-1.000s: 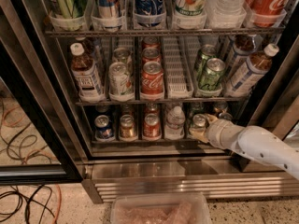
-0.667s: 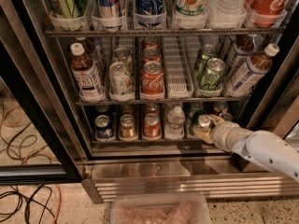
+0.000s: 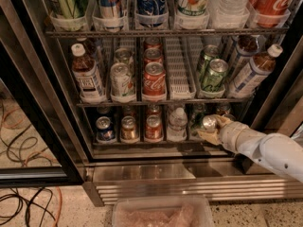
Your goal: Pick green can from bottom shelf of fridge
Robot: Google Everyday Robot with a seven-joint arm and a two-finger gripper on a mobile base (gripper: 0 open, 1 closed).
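Observation:
The fridge (image 3: 52, 141) stands open in front of me. On its dim bottom shelf (image 3: 142, 144) at the right end, my gripper (image 3: 211, 129) reaches in from the right on a white arm (image 3: 270, 150). Its beige fingers (image 3: 208, 136) are closed around the small dark green can (image 3: 207, 122), whose silver top faces up and outward. The can sits at the front of the right lane, tilted a little towards me. The can's lower body is hidden by the fingers.
The same shelf holds a blue can (image 3: 104, 129), a brown-orange can (image 3: 128, 128), a red can (image 3: 154, 126) and a clear bottle (image 3: 177, 123). Two brighter green cans (image 3: 214, 74) sit on the rack above. A plastic bin (image 3: 163, 214) and cables (image 3: 23, 202) lie on the floor.
The green can has shifted slightly to the right and up along with the gripper, and it now tilts more towards the front of the shelf.

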